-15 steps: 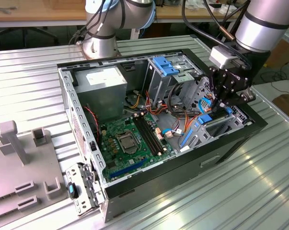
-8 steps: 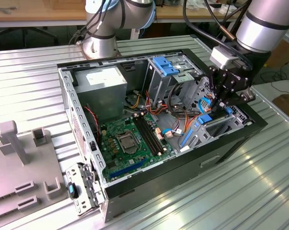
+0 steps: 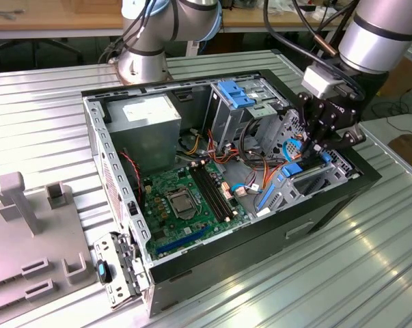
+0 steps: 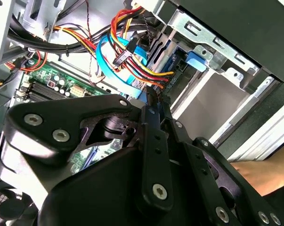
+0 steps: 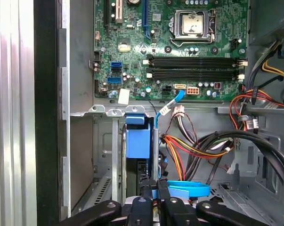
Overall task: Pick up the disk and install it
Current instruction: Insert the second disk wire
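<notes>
While the gripper [image 5: 151, 190] reaches down into the open computer case [image 3: 260, 236], its fingers [image 5: 146, 200] stand narrow, pinched close against the upper edge of the disk [image 5: 138, 141], apparently holding it. Directly beyond the fingers in the first wrist view, the disk stands on edge in the metal drive bay [image 5: 109, 155], long axis running away toward the green motherboard [image 5: 170, 47], beside bundled coloured cables [image 5: 198, 146]. No writing can be read; farther off, the ribbed metal table [image 3: 48, 96] carries the case.

Even, bright overhead light; glare streaks on ribbed metal table [image 3: 369, 246]. Gripper [image 4: 153, 110] linkage close-up blurred, dark; motherboard [image 5: 170, 47] sharp.
</notes>
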Robot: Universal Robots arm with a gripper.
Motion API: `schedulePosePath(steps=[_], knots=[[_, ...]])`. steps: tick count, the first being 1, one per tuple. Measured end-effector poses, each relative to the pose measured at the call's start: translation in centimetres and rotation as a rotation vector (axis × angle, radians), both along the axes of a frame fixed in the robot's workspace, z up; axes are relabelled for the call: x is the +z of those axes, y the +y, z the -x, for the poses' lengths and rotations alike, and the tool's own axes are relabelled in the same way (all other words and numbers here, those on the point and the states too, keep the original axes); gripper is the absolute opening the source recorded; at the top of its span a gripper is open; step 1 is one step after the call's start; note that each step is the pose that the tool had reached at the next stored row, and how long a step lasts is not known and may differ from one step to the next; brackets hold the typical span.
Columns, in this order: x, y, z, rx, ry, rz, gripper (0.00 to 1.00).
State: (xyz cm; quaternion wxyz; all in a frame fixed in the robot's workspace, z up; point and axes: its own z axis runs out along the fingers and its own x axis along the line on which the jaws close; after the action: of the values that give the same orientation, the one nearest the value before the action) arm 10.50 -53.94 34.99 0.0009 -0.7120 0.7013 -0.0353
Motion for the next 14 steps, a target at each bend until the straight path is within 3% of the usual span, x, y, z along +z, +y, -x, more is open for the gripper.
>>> schedulePosePath(steps=[1, 3, 8, 14], knots=[[0.00, -0.14, 0.00, 0.001, 0.0000, -0.0019, 0.16], [0.00, -0.56, 0.00, 0.002, 0.0000, -0.0152, 0.16], [0.00, -1.02, 0.00, 0.002, -0.0001, -0.0389, 0.16], [0.00, -1.15, 0.00, 0.002, 0.0000, -0.0421, 0.16]])
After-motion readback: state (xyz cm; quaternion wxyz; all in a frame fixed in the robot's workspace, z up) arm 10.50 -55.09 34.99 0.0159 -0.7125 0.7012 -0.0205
